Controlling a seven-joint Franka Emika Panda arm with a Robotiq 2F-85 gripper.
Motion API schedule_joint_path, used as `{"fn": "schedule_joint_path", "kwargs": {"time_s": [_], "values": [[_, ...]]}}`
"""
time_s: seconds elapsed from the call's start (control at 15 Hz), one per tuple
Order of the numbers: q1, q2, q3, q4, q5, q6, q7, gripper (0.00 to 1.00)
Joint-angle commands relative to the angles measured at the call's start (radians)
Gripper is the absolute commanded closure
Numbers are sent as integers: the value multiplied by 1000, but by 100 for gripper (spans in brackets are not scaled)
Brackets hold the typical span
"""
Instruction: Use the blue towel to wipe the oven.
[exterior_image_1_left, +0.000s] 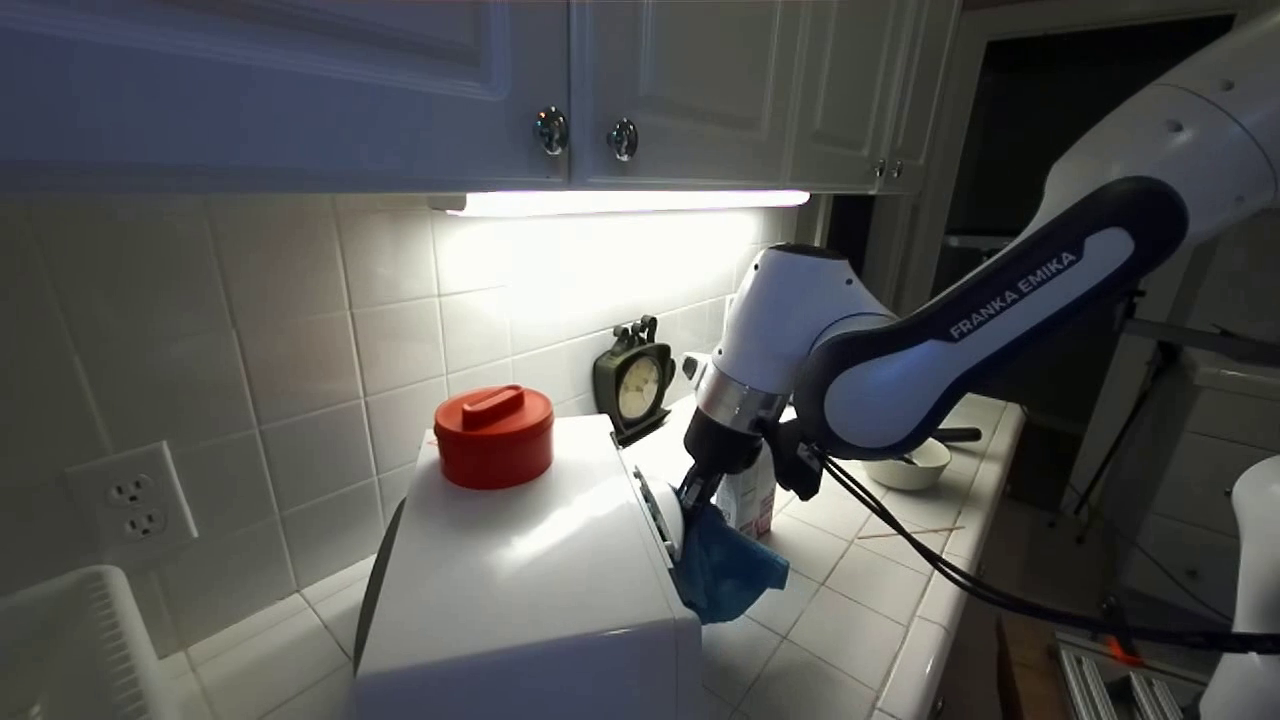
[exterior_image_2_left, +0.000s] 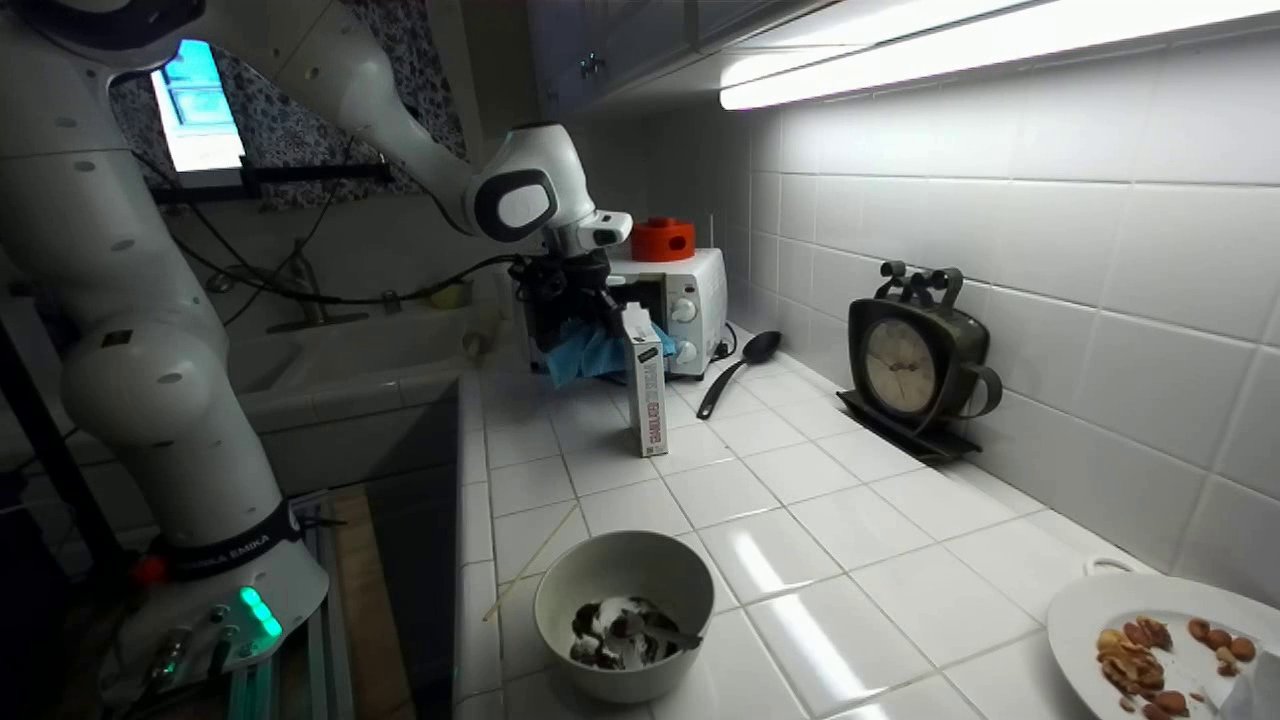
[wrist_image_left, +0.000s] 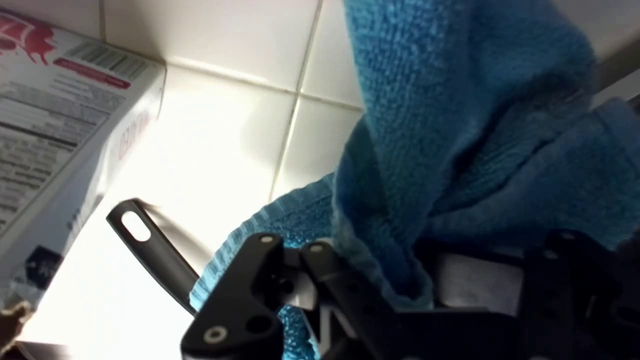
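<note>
Because the blue towel (exterior_image_1_left: 728, 572) hangs bunched from the tool (exterior_image_1_left: 694, 497), pinched by some of its folds, the job looks to be at the wiping stage. The towel is low at the front of the white oven (exterior_image_1_left: 530, 590); whether it presses on the surface or dangles just beside it, I cannot tell. What worries me most is the tool: its tips are close by the oven's face, with most of the towel below them, so a straight push could scrape the bare tips along the front. A sideways stroke might snag loose folds on the knobs (exterior_image_2_left: 684, 310) and tug the towel out of the grip. Near the towel, a sugar box (exterior_image_2_left: 648, 390) stands upright on the counter (exterior_image_2_left: 840, 530); being tall and narrow, it would probably topple under a wide swing. The black spoon (exterior_image_2_left: 762, 347) lies near, and in the wrist view the towel hides part of its handle, so a dangling corner may drag it. Too hard a shove could rock the oven, and the red pot (exterior_image_1_left: 495, 442) resting on top, with nothing visible to hold it there, might slide off.
</note>
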Motion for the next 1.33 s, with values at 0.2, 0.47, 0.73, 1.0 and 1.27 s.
{"fn": "schedule_joint_path", "kwargs": {"time_s": [0.2, 0.47, 0.73, 1.0, 1.27], "values": [[123, -20, -42, -48, 404, 180, -518, 100], [202, -58, -75, -48, 617, 114, -849, 100], [254, -98, -123, -59, 769, 18, -1153, 100], [212, -102, -111, -67, 873, -154, -1412, 100], [178, -86, -63, -73, 908, -140, -1349, 100]]}}
